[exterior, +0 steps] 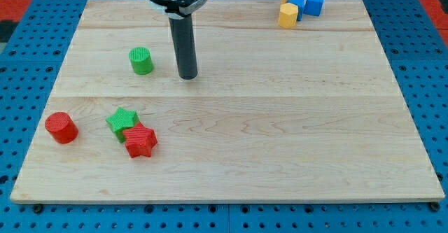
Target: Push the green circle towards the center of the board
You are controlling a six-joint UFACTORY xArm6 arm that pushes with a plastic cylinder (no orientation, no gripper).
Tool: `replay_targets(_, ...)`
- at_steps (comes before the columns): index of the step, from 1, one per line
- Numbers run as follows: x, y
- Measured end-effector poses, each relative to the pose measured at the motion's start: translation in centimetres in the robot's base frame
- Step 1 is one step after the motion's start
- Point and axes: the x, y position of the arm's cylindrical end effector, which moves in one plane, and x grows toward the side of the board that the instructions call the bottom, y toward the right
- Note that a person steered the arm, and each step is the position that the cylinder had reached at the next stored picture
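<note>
The wooden board (pixel 231 156) held no containers. My tip (pixel 187 76), a bare rod grasping nothing, stood just right of the green circle (pixel 141 60), apart from it. The circle sat in the upper left; probably light, rigid and easily slid, best pushed from its left side.

A pale wooden board (pixel 280 142) lies on a blue perforated pegboard surface (pixel 28 23), evenly lit.

Dark rod upright, my tip (pixel 187 76) on board
</note>
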Motion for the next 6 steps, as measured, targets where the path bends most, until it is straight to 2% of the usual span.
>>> replay_targets(1, 1.5, -2.7)
replay_targets(2, 0.9, -9.7)
replay_targets(3, -2.3, -12.1)
replay_targets(6, -3.8, -13.0)
